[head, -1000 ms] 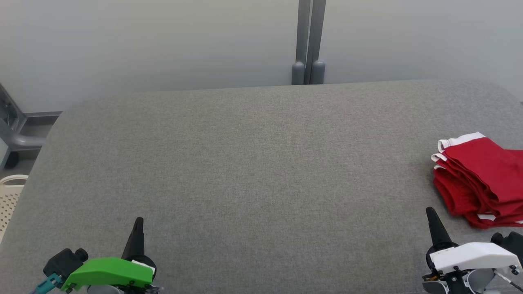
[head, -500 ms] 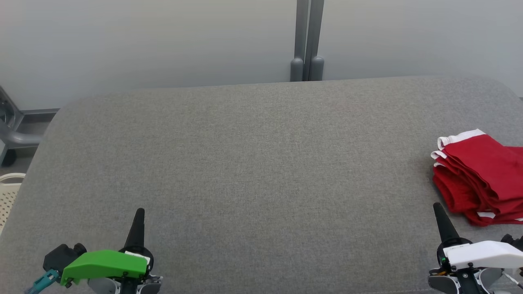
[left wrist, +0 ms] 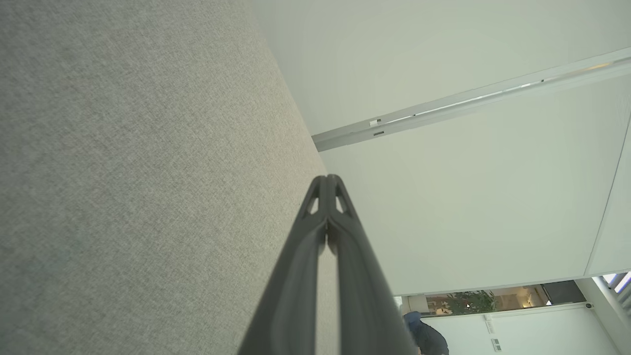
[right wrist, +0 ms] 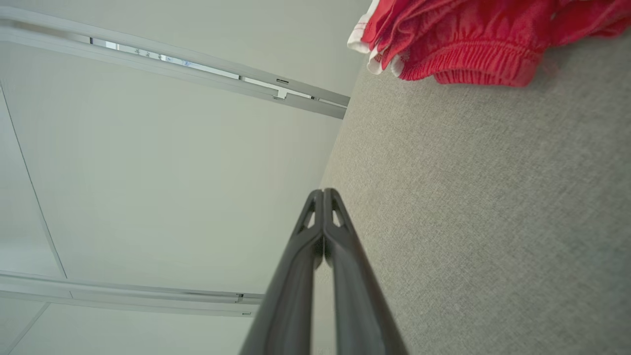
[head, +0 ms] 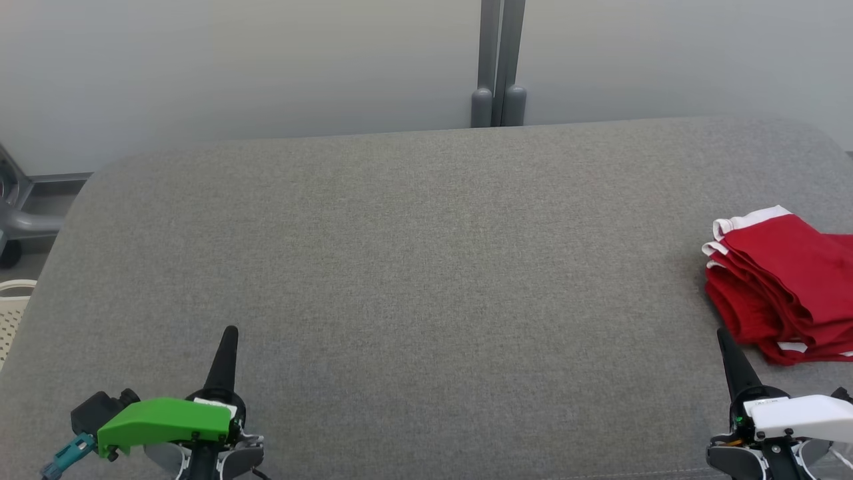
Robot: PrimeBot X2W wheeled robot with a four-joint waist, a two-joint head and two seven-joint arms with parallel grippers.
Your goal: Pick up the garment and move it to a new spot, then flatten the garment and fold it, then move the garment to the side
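Grey fabric-covered bench (head: pixel 426 267), rounded corners, bare across the middle. Off its left side, low: cream perforated basket (head: pixel 9 313), grey metal frame (head: pixel 26 223) beyond it. Behind the far edge: pale wall panels (head: pixel 266 67) joined at a grey double post (head: pixel 498 60).

Small white label (head: pixel 756 403) on the right hand's white housing, print too small to read.

Left hand (head: pixel 230 331), green housing, at the near left of the bench: fingers pressed together to a single point, holding nothing. The left wrist view (left wrist: pixel 326 177) confirms the tips meet.

Right hand (head: pixel 722 332) at the near right: same, fingers closed tip to tip (right wrist: pixel 323 191), empty.

Red shorts (head: pixel 786 280) with white trim lie folded in layers at the bench's right side, cut by the frame edge. They sit just beyond the right fingertips, near but apart. Elastic waistband faces the right wrist camera (right wrist: pixel 468 39).
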